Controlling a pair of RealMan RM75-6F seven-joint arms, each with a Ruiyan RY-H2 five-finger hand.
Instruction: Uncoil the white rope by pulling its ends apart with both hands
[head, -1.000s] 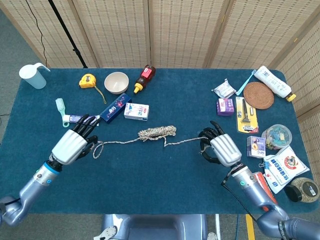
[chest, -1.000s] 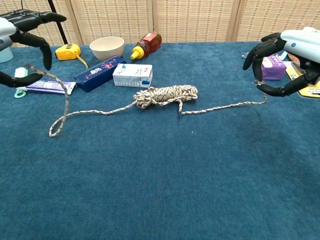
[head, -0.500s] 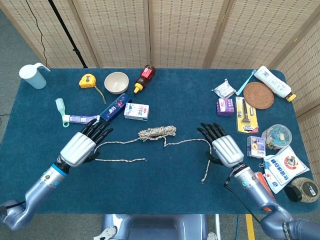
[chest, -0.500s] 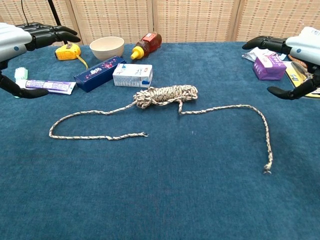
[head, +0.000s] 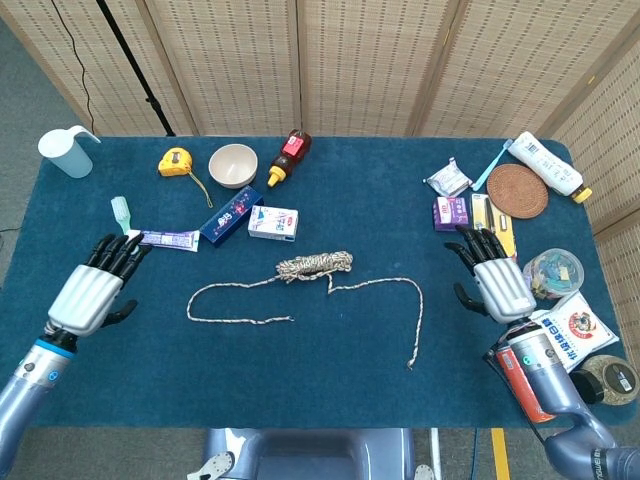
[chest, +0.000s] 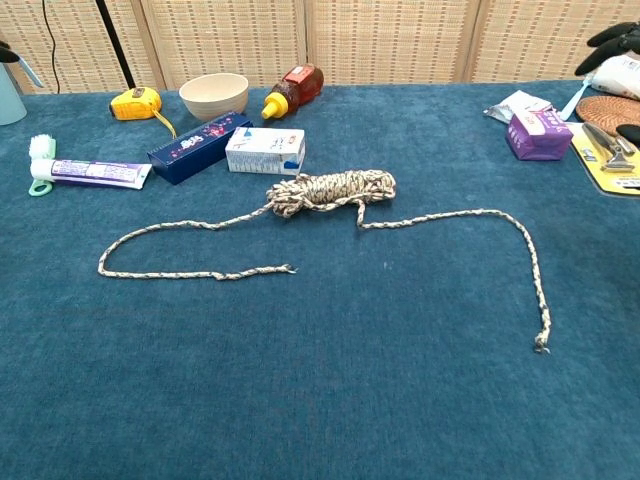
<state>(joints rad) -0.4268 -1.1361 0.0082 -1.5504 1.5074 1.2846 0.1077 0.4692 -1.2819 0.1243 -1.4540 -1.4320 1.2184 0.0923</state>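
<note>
At mid-table (head: 330, 420), the rope (head: 315, 266) is seen lying free, its core coiled and both ends trailed out on the cloth. The left hand (head: 90, 295) and right hand (head: 497, 285) are held well apart from it, fingers spread, nothing grasped.

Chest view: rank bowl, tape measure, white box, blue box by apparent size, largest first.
1. blue box, longest of the four
2. and 3. white box and bowl: look about alike, and the bowl sits farther back, so no firm order
4. tape measure, smallest, though also far back
</note>
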